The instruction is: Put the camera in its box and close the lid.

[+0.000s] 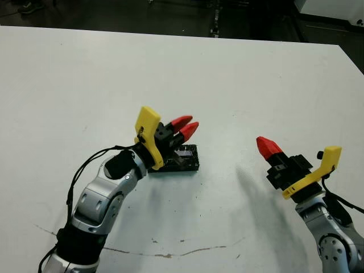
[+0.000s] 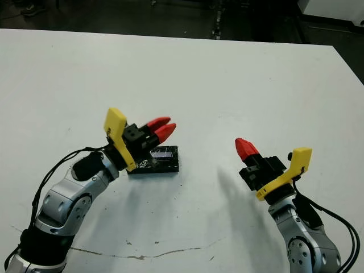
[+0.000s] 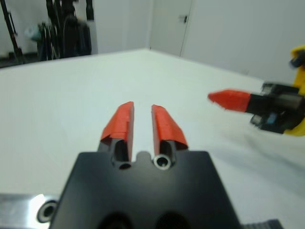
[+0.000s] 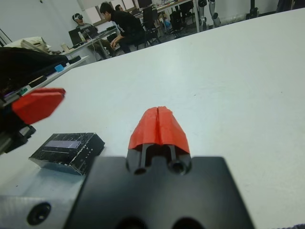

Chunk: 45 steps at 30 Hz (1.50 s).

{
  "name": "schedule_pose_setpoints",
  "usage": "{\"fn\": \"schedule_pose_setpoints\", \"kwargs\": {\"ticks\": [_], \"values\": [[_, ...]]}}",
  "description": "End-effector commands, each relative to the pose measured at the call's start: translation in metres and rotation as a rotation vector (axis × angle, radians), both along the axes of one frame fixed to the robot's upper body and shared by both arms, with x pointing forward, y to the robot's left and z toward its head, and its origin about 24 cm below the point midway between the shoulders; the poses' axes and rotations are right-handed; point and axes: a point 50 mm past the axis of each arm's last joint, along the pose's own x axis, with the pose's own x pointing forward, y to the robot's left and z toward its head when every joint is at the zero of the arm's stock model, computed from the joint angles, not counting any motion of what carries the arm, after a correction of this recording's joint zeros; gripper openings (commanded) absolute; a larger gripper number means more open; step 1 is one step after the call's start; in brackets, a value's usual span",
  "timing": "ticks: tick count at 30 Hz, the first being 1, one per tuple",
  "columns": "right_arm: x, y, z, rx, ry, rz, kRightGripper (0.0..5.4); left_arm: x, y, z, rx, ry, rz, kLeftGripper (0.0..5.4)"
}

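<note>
A lab or workshop: white table (image 1: 239, 74), people (image 4: 125, 24) at desks with monitors, equipment stands beyond.

Left tool (image 2: 159, 128) overlaps the lid's (image 2: 162, 159) near-left end, hiding it. Box and camera not visible, presumably under lid; cannot tell. Bench's (image 1: 239, 74) near edge cut off by frame.

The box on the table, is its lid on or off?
On. The black lid lies flat over the box, and no camera shows outside it. Both grippers are clear.
</note>
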Motion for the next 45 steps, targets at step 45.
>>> {"fn": "schedule_pose_setpoints", "kwargs": {"ticks": [45], "values": [[-0.002,-0.002,-0.002,-0.007,0.010,-0.020,0.00,-0.023,0.068,0.039,-0.092,-0.273,0.266,0.01]]}}
